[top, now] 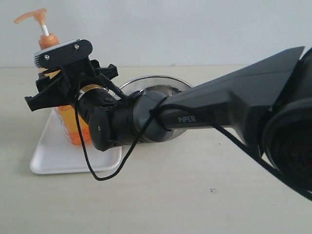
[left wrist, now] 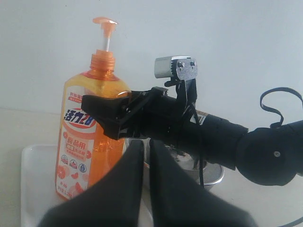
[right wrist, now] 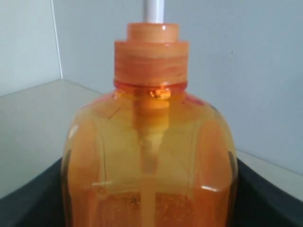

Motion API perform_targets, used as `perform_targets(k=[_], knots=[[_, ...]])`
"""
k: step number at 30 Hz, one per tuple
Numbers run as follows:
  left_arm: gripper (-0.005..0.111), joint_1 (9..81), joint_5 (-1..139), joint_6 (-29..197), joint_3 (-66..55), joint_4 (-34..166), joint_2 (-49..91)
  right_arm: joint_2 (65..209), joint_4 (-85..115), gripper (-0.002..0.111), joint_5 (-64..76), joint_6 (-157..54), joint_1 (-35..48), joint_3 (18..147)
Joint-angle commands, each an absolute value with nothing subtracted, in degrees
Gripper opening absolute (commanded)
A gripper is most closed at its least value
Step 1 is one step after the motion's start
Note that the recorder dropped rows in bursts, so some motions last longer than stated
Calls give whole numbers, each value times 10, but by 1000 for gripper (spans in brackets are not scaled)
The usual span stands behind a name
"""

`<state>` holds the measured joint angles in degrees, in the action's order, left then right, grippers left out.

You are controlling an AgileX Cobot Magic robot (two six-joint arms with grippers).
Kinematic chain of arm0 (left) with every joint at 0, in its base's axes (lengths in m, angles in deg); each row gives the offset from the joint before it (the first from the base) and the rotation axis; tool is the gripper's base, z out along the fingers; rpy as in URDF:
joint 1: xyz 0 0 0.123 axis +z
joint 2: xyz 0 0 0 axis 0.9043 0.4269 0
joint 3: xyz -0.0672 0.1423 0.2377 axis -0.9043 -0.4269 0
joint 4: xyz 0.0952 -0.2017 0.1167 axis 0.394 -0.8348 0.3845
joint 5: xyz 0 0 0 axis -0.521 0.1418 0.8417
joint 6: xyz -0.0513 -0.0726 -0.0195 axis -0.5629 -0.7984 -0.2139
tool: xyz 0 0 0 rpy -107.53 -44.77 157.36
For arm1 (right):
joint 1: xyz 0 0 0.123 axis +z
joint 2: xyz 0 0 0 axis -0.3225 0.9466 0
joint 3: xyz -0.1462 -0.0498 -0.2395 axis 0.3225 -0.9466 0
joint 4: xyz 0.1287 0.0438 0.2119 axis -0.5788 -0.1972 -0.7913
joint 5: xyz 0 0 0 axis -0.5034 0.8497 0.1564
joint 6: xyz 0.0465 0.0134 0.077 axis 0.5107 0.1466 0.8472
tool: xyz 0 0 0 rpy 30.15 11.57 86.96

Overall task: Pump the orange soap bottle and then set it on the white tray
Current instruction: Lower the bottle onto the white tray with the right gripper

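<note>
The orange soap bottle (top: 73, 127) stands upright on the white tray (top: 48, 163), pump head (top: 31, 17) raised on its white stem. My right gripper (top: 61, 90) reaches across from the right and is shut on the bottle's upper body, one finger on each side. The right wrist view is filled by the bottle (right wrist: 151, 142) between the dark fingers (right wrist: 33, 203). In the left wrist view the labelled bottle (left wrist: 78, 142) stands on the tray (left wrist: 35, 165), held by the right gripper (left wrist: 102, 116). My left gripper (left wrist: 147, 144) is shut on nothing, well above the table.
A round steel bowl (top: 146, 83) sits behind the right arm, next to the tray; its mesh-sided form (left wrist: 213, 172) shows under the arm in the left wrist view. A black cable (top: 105, 173) loops down from the right wrist over the tray's corner.
</note>
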<state>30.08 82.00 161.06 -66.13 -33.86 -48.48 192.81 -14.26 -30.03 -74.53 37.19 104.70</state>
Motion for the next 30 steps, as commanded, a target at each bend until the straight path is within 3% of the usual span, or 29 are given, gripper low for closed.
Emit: perform_targets(k=[1, 5, 7, 9, 13, 15, 26, 28, 30], knots=[[5, 299, 818, 1606, -663, -342, -487, 1915, -131, 0, -306, -751, 371, 1059], [5, 299, 818, 1606, -663, -342, -487, 1915, -131, 1, -287, -766, 371, 1059], [5, 299, 818, 1606, -663, -342, -487, 1915, -131, 9, -277, -769, 371, 1059], [5, 299, 818, 1606, -663, -342, -487, 1915, -131, 24, -267, -769, 371, 1059], [5, 299, 818, 1606, -663, -342, -487, 1915, -133, 64, -258, -767, 371, 1059], [5, 299, 818, 1606, -663, -342, -487, 1915, -142, 74, -261, -767, 371, 1059], [5, 299, 818, 1606, -663, -342, -487, 1915, -166, 74, -287, -738, 371, 1059], [5, 299, 818, 1606, -663, -342, -487, 1915, -183, 65, -286, -735, 371, 1059], [5, 299, 818, 1606, -663, -342, -487, 1915, -195, 45, -279, -735, 371, 1059]])
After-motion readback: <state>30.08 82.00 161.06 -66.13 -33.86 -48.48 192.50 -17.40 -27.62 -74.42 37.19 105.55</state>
